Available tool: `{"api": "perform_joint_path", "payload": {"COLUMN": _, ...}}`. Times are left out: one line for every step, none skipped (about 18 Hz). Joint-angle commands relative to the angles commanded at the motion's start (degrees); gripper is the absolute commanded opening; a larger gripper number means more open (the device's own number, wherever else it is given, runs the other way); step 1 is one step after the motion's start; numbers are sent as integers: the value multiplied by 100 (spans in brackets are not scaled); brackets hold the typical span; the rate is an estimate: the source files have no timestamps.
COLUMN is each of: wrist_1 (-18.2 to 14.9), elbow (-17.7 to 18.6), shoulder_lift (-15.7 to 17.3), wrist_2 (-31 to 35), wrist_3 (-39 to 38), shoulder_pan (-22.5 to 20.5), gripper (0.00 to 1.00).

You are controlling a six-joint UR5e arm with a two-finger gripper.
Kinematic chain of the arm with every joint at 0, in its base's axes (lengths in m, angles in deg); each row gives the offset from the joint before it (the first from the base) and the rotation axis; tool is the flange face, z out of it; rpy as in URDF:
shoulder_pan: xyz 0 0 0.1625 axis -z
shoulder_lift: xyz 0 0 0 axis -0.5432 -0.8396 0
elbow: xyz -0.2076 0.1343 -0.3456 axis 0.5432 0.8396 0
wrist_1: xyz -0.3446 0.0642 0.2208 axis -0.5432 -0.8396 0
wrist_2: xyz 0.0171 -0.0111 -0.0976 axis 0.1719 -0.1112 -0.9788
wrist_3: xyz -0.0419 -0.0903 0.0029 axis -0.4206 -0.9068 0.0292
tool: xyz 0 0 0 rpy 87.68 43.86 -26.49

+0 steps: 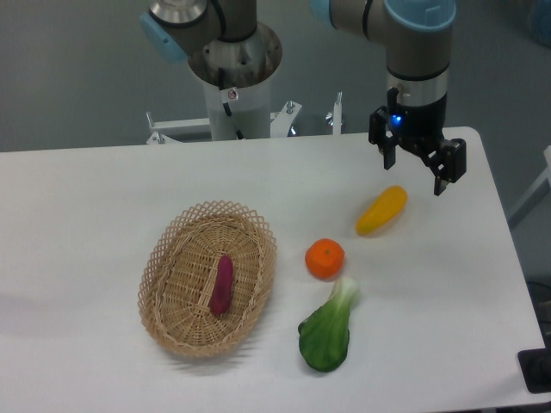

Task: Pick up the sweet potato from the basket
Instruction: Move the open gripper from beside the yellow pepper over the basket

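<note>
Still far off: my pincer hung above table at far right, jaws spread wide, empty, just beyond yellow vegetable. Sweet potato lay lengthwise on basket floor, centred, unobstructed, so approach from above seemed easiest.

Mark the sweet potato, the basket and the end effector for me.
sweet potato (221,285): fixed camera view, middle of the purple tuber.
basket (169,234): fixed camera view, looped rim on its upper left.
end effector (415,170): fixed camera view, midway between the fingertips.
</note>
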Motion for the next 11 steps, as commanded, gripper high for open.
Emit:
{"api": "perform_joint_path", "payload": {"wrist_1": 26, "elbow": 9, "shoulder_lift": 0, "wrist_2": 0, "wrist_3": 9, "shoulder_pan": 9, "gripper": 100}}
{"api": "perform_joint_path", "payload": {"wrist_1": 9, "elbow": 26, "shoulder_lift": 9, "wrist_2": -9, "wrist_3": 0, "shoulder_pan": 70, "gripper": 100}}
{"api": "perform_joint_path", "payload": {"wrist_1": 9, "elbow": 35, "shoulder_lift": 52, "wrist_2": 9, "wrist_3": -17, "shoulder_pan": 131, "gripper": 100}}
{"api": "perform_joint_path", "payload": {"wrist_1": 0, "elbow": 61, "shoulder_lift": 96, "wrist_2": 0, "wrist_3": -70, "shoulder_pan": 158, "gripper": 100}}
{"api": "perform_joint_path", "payload": {"wrist_1": 9, "elbow": 96, "shoulder_lift": 105, "wrist_2": -9, "wrist_3": -184, "shoulder_pan": 219, "gripper": 100}}
{"api": "perform_joint_path", "payload": {"wrist_1": 9, "elbow": 132, "shoulder_lift": 105, "wrist_2": -18, "wrist_3": -359, "shoulder_pan": 350, "gripper": 100}}
{"api": "perform_joint_path", "payload": {"wrist_1": 26, "elbow": 175, "shoulder_lift": 105, "wrist_2": -52, "wrist_3": -508, "shoulder_pan": 500, "gripper": 100}}
{"api": "perform_joint_path", "payload": {"wrist_1": 87, "elbow": 211, "shoulder_lift": 105, "wrist_2": -105, "wrist_3": -710, "shoulder_pan": 623, "gripper": 100}}
{"api": "perform_joint_path", "payload": {"wrist_1": 192, "elbow": 255, "shoulder_lift": 97, "wrist_2": -149, "wrist_3": -973, "shoulder_pan": 694, "gripper": 100}}
{"api": "perform_joint_path", "payload": {"wrist_1": 315, "elbow": 281, "shoulder_lift": 71, "wrist_2": -202, "wrist_3": -1341, "shoulder_pan": 825, "gripper": 100}}
{"api": "perform_joint_path", "payload": {"wrist_1": 412, "elbow": 299, "shoulder_lift": 44, "wrist_2": -254, "wrist_3": -1797, "shoulder_pan": 1000, "gripper": 100}}
